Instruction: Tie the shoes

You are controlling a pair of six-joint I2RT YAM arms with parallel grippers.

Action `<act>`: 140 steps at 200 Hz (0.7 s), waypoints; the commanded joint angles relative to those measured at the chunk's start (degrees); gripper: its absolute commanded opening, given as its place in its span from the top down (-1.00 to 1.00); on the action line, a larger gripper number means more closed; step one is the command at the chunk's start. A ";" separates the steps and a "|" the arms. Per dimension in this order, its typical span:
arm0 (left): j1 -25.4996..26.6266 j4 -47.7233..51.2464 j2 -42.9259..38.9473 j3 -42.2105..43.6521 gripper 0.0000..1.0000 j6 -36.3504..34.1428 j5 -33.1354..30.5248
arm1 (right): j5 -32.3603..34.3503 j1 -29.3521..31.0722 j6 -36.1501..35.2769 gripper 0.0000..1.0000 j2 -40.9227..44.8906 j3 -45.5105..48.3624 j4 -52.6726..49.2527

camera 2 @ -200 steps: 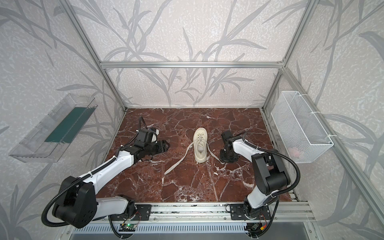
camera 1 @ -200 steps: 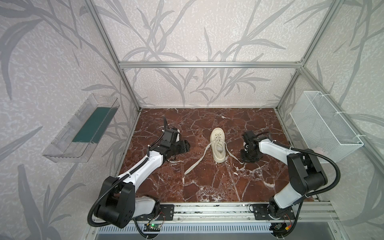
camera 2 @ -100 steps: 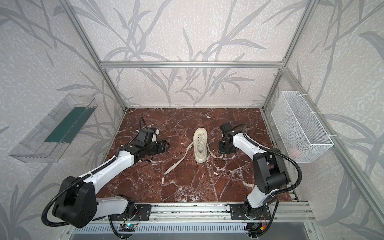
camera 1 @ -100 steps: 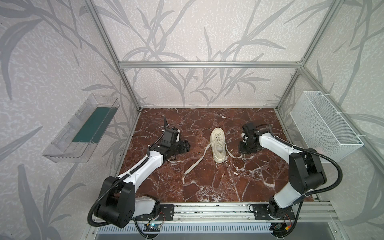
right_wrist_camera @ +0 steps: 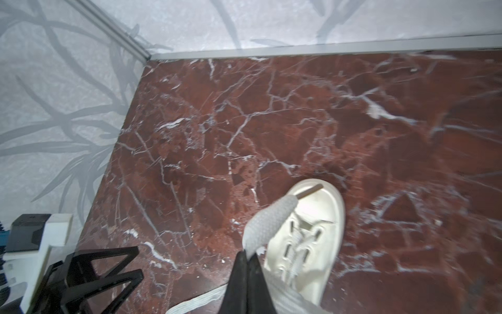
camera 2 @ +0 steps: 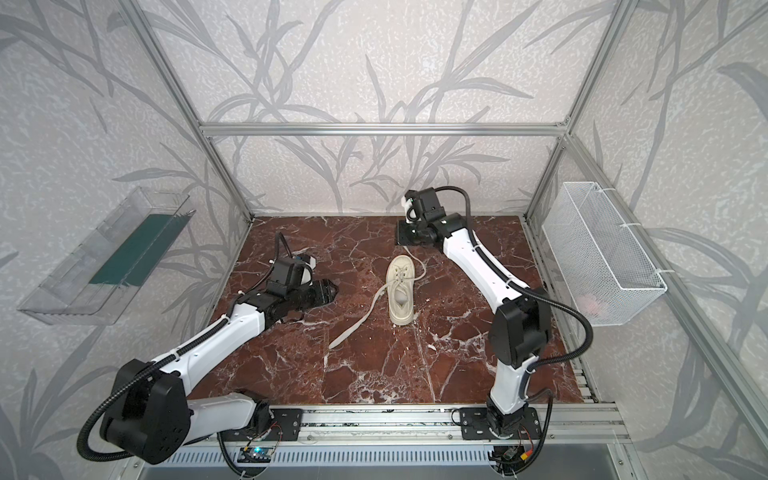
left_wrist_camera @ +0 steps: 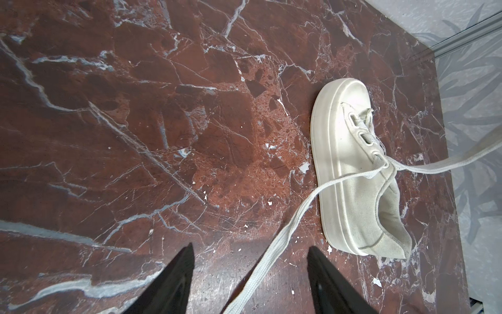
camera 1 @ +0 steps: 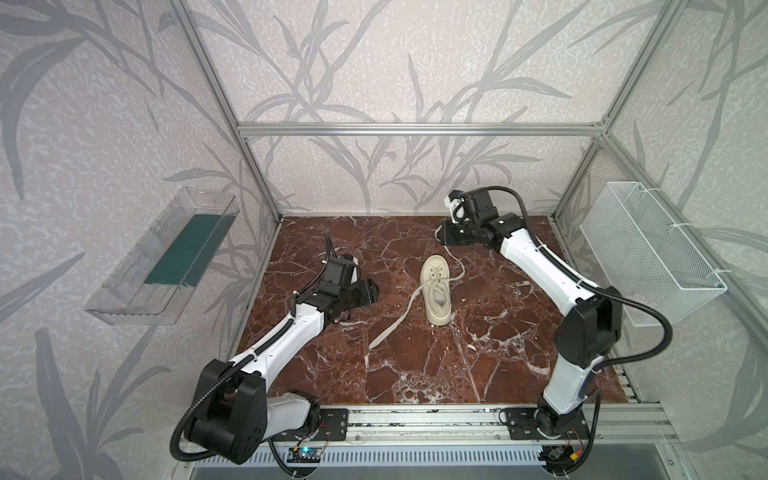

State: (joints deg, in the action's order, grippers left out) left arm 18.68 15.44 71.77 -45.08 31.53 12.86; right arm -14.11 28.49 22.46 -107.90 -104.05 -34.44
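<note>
Left of the shoe [camera 1: 436,291], waiting with left hand [camera 1: 371,291] spread wide and empty near the slack lace [camera 1: 392,324], probably to take it; shoe sole-down mid worktop [camera 1: 415,374]; past its toe, right hand [camera 1: 441,237] clamped on the other lace [camera 1: 456,262], likely for crossing.

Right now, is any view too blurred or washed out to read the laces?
Right wrist view: blurred, worst across the marble table; sneaker soft, but the lace pinched in the right tool reads. Left wrist view: sharp. Both top views: sharp, evenly lit.
</note>
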 commanded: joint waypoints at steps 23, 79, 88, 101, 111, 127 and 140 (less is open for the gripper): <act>-0.56 2.15 -3.67 2.38 -0.37 -0.12 -1.54 | -6.04 6.75 4.39 1.00 -12.65 -11.64 -2.34; -0.62 5.24 -7.75 6.36 -0.37 -0.69 -2.14 | -10.93 10.62 6.82 1.00 -30.74 -32.97 -12.16; -0.58 5.20 -7.94 7.11 -0.36 -0.42 -1.57 | -11.28 10.87 7.22 1.00 -33.04 -35.57 -13.70; -0.23 5.29 -7.79 7.88 -0.36 -0.32 -0.83 | -11.64 10.97 7.80 1.00 -35.56 -38.35 -15.48; 0.24 5.80 -7.62 8.31 -0.35 -0.52 -0.83 | -11.97 11.06 8.17 1.00 -36.56 -38.94 -15.67; 0.86 6.25 -7.61 8.94 -0.34 -0.60 -0.80 | -12.92 11.32 8.78 1.00 -37.29 -38.61 -15.06; 1.39 6.16 -7.67 9.46 -0.34 -0.59 -0.78 | -13.27 11.50 9.07 0.98 -37.80 -38.60 -14.87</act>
State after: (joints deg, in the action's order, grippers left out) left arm 19.16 20.12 64.69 -36.75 31.07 12.10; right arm -25.15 39.68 30.28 -144.49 -140.66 -46.96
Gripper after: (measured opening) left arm 0.671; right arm 0.046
